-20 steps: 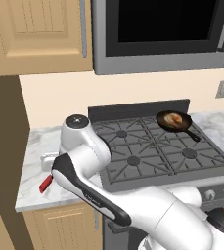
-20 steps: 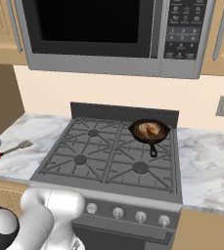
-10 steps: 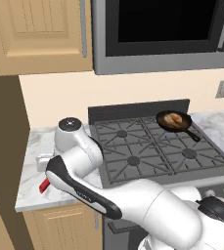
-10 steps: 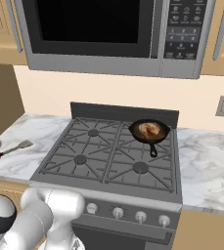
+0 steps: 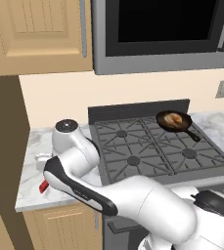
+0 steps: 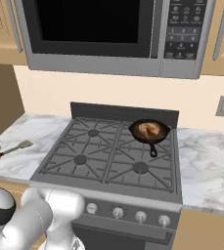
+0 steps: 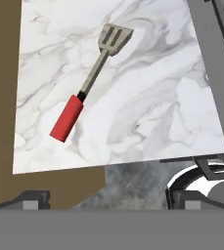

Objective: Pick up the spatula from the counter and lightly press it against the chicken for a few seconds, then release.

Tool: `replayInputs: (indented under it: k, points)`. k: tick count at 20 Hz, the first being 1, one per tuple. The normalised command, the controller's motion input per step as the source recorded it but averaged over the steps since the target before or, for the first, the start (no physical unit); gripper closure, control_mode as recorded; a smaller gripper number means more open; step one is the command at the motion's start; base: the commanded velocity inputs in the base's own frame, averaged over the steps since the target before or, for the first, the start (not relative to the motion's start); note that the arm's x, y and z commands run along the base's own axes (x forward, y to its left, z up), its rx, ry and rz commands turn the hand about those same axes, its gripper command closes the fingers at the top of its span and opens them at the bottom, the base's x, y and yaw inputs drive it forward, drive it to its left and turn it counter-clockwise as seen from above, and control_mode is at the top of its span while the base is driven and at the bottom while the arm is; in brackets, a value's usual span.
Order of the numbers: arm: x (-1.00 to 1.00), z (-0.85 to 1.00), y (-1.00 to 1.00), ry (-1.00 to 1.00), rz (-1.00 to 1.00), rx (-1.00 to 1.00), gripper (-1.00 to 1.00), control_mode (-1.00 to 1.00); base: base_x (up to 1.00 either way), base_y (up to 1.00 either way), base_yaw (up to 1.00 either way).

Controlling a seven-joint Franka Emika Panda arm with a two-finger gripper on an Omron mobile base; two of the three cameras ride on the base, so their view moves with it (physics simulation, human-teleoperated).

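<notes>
As you look from the left base: the spatula (image 5: 44, 186) shows its red handle on the counter (image 5: 33, 146) left of the stove (image 5: 147, 146); the chicken (image 5: 172, 117) sits in the pan (image 5: 192, 134) on the stove's back-right burner.
Right base: spatula lies flat, head toward the stove.
Hand: fingers (image 7: 33, 198) spread wide, empty, over the counter left of the stove.
Handling: probably light, stiff and thin; may skid on the marble.
Hold: pinch the red handle across its width.

No text can be read — the microwave keypad (image 6: 183, 29) carries marks, all too small to make out.
</notes>
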Motion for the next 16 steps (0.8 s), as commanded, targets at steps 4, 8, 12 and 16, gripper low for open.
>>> replayInputs:
  k: [4, 8, 12, 16]
  points:
    - [0.18, -0.14, 0.12, 0.07, -0.06, 0.02, -1.00, -1.00, 0.00, 0.00, 0.00]
    - [0.25, -0.11, 0.20, 0.04, -0.05, 0.00, -1.00, -1.00, 0.00, 0.00, 0.00]
    - [0.26, -0.12, 0.20, 0.04, -0.06, 0.00, -1.00, -1.00, 0.00, 0.00, 0.00]
    - [0.26, -0.17, 0.21, 0.06, -0.06, 0.00, -1.00, -1.00, 0.00, 0.00, 0.00]
